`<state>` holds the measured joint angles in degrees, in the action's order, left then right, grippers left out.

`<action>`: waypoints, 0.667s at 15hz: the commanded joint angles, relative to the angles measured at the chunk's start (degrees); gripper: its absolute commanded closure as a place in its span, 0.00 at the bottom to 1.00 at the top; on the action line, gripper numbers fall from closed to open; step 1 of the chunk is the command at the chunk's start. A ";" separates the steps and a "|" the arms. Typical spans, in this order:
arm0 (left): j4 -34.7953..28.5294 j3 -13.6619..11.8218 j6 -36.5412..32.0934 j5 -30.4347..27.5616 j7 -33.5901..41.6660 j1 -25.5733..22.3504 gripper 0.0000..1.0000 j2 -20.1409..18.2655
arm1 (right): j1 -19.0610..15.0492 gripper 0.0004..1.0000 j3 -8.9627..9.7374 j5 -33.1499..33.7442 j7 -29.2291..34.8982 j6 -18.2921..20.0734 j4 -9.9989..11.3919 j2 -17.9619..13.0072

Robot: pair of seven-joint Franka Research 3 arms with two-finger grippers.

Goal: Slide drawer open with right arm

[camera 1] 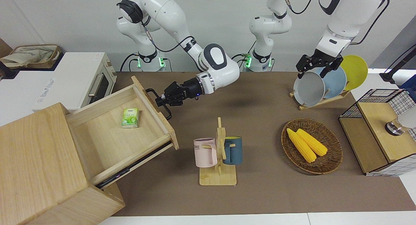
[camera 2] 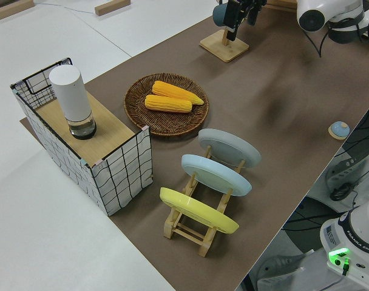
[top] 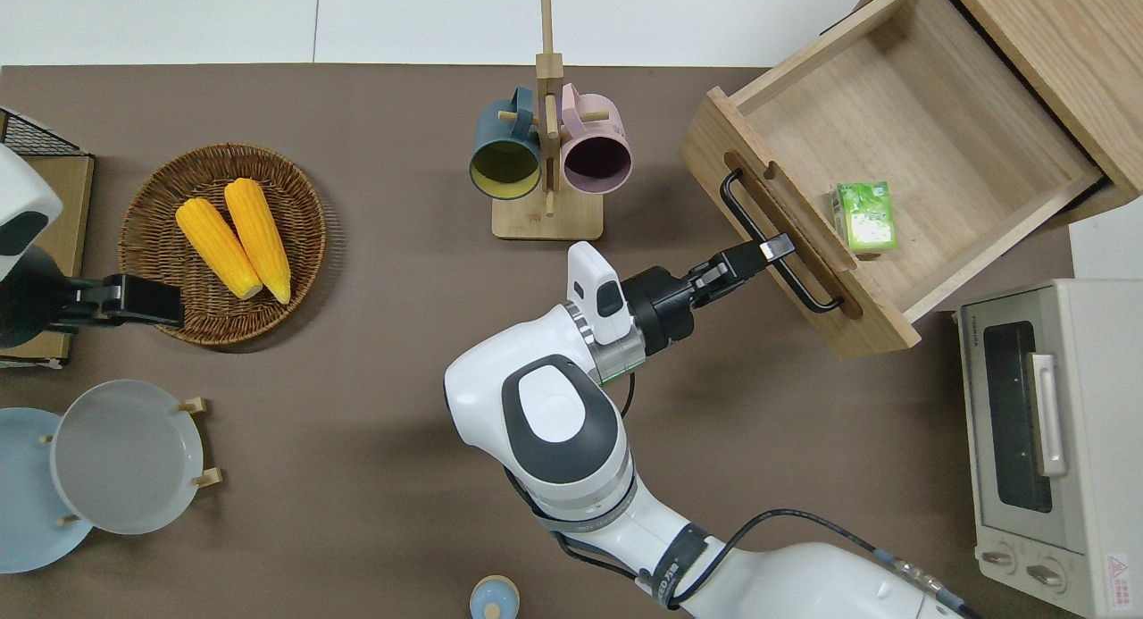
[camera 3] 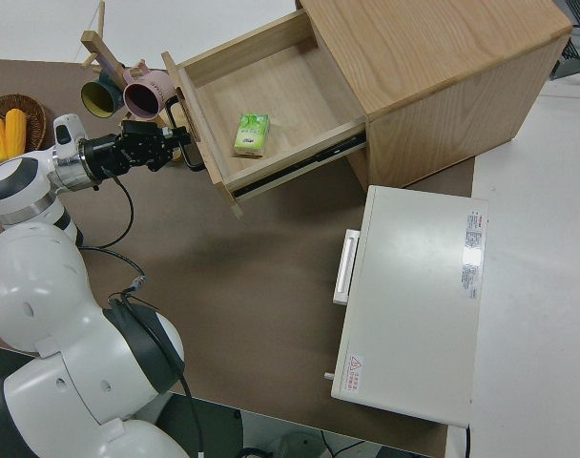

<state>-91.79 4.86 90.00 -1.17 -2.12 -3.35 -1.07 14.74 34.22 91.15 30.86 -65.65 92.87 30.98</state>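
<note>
The light-wood drawer (camera 1: pixel 107 143) stands pulled well out of its big box cabinet (camera 1: pixel 39 160) at the right arm's end of the table. A small green packet (camera 1: pixel 130 117) lies on its floor. The black loop handle (top: pixel 739 206) runs along the drawer front. My right gripper (top: pixel 770 246) is at the handle, reaching sideways with its fingers shut on the bar; the right side view shows the right gripper (camera 3: pixel 176 143) at the drawer front too. The left arm is parked, its left gripper (camera 1: pixel 312 69) open and holding nothing.
A mug rack (camera 1: pixel 218 153) with a pink and a blue mug stands close to the drawer front. A wicker basket (camera 1: pixel 331 160) with two corn cobs, a plate rack (camera 1: pixel 321 83), a wire-mesh cabinet (camera 1: pixel 377 131) and a white toaster oven (camera 1: pixel 74 79) share the table.
</note>
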 commanded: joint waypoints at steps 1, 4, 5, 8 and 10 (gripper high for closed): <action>0.04 -0.11 -0.27 0.73 0.36 0.27 0.00 -0.51 | 2.57 0.38 1.73 0.26 -4.58 5.45 -1.64 -1.80; 0.04 -0.20 -0.27 0.73 0.36 0.27 0.00 -0.42 | 2.31 0.02 -0.02 1.05 -4.49 4.92 -1.55 -1.80; 0.04 -0.20 -0.27 0.73 0.36 0.27 0.00 -0.42 | 2.31 0.01 -0.12 1.31 -4.49 4.57 -1.55 -1.80; 0.04 -0.20 -0.27 0.73 0.36 0.36 0.00 -0.51 | 2.31 0.01 -0.12 1.40 -4.58 4.22 -1.64 -1.80; 0.04 -0.20 -0.27 0.73 0.36 0.27 0.00 -0.42 | 2.39 0.01 -0.12 1.31 -4.75 4.21 -1.64 -1.80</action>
<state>-91.79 4.86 90.00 -1.17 -2.12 -3.35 -1.08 17.07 34.25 91.52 27.65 -61.19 91.44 29.19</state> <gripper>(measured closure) 0.000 0.009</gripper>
